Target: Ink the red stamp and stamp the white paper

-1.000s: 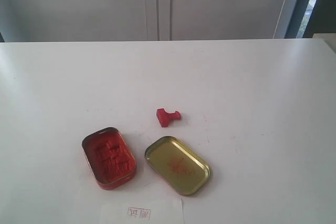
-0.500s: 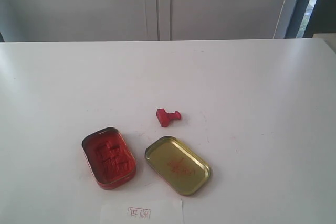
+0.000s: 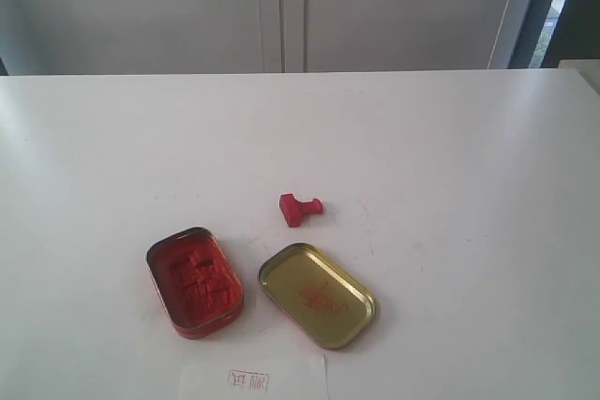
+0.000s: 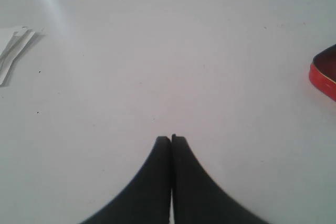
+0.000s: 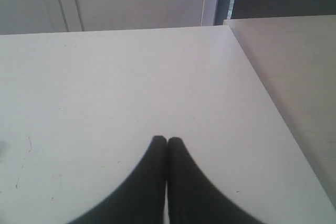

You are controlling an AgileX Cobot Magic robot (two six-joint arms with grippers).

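Note:
The small red stamp (image 3: 299, 207) lies on its side near the middle of the white table. The white paper (image 3: 253, 378) with a small red mark sits at the front edge of the exterior view. Between them is the open tin of red ink pad (image 3: 194, 281), whose red edge (image 4: 324, 74) also shows in the left wrist view. Neither arm appears in the exterior view. My left gripper (image 4: 171, 139) is shut and empty over bare table. My right gripper (image 5: 167, 140) is shut and empty too, high above the table's front right.
The tin's gold lid (image 3: 317, 294) lies open side up, right of the ink pad. Some white paper slips (image 4: 13, 51) lie at the side of the left wrist view. The table's right edge (image 5: 265, 98) meets a beige surface (image 5: 299, 66). Grey cabinet doors (image 3: 281, 7) stand behind.

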